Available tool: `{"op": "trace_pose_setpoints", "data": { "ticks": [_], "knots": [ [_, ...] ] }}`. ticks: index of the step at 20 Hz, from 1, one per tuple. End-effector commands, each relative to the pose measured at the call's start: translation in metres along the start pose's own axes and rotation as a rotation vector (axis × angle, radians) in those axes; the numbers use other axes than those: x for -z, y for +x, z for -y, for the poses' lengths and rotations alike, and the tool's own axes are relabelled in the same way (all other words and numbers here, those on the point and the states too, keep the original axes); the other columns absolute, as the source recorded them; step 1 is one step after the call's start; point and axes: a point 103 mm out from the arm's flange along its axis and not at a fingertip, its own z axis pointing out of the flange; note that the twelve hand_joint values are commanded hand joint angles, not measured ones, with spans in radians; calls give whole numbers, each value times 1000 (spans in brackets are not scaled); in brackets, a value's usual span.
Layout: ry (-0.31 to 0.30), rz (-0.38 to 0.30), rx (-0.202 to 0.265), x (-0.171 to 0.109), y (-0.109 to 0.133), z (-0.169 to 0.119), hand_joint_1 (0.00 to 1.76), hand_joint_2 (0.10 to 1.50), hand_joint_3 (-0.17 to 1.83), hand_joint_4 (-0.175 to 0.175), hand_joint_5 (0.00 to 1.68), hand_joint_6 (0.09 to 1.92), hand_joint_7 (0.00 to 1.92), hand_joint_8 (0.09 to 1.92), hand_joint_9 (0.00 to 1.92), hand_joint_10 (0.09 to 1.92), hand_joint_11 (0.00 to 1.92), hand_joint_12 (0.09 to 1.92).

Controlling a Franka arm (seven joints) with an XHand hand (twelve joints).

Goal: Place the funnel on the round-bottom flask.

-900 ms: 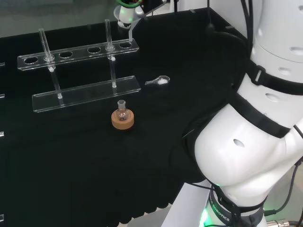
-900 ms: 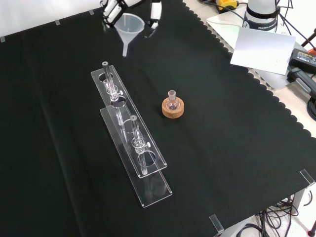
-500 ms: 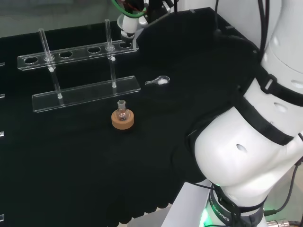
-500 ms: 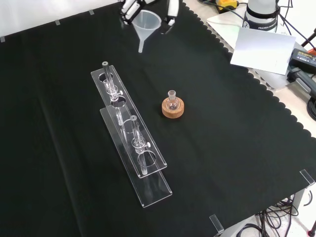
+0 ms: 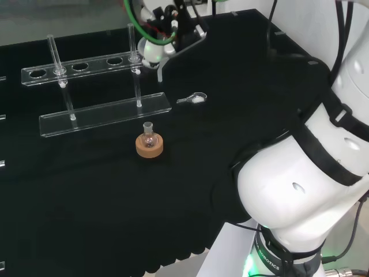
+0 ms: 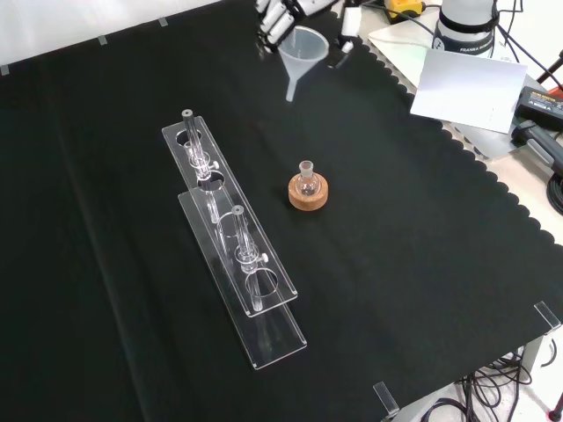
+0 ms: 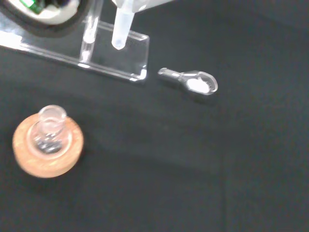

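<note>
Since the earlier frame the hand [image 6: 303, 13] has carried the funnel [image 6: 301, 53] rightward in the front view, fingers curled round its rim, spout down for insertion, well short of the round-bottom flask [image 6: 306, 181] seated upright in its cork ring [image 6: 308, 195].

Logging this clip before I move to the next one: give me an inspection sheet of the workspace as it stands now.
Surface: black cloth, scalloped edge.
Job's things: funnel held in the air, spout down; round-bottom flask upright on cork ring, neck bare.
Clutter: clear rack with tubes; small scoop holding something white.
Hand: hand, fingers curled round the funnel's rim.
Cables: green and black cables at the wrist; cables under the bench edge.
Surroundings: white sheet beyond the cloth.
</note>
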Motion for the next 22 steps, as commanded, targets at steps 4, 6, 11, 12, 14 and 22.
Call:
{"op": "trace_pose_setpoints", "data": {
  "ticks": [4, 6, 11, 12, 14, 22],
  "knots": [
    [29, 11, 41, -23, 43, 3, 884, 729, 570, 29, 733, 599, 660, 616, 1002, 385, 694, 1263],
    [37, 15, 48, -27, 48, 0, 884, 729, 570, 30, 735, 601, 660, 616, 1002, 384, 695, 1263],
    [59, 18, 64, -39, 57, -10, 884, 729, 571, 30, 737, 605, 661, 617, 1003, 384, 695, 1262],
    [60, 21, 67, -40, 59, -12, 884, 729, 572, 30, 738, 606, 661, 617, 1003, 384, 695, 1262],
    [68, 26, 72, -45, 62, -17, 884, 729, 572, 30, 738, 607, 661, 617, 1003, 384, 695, 1262],
    [85, 30, 77, -60, 64, -33, 884, 730, 574, 31, 745, 613, 662, 618, 1004, 383, 695, 1262]
  ]
}}
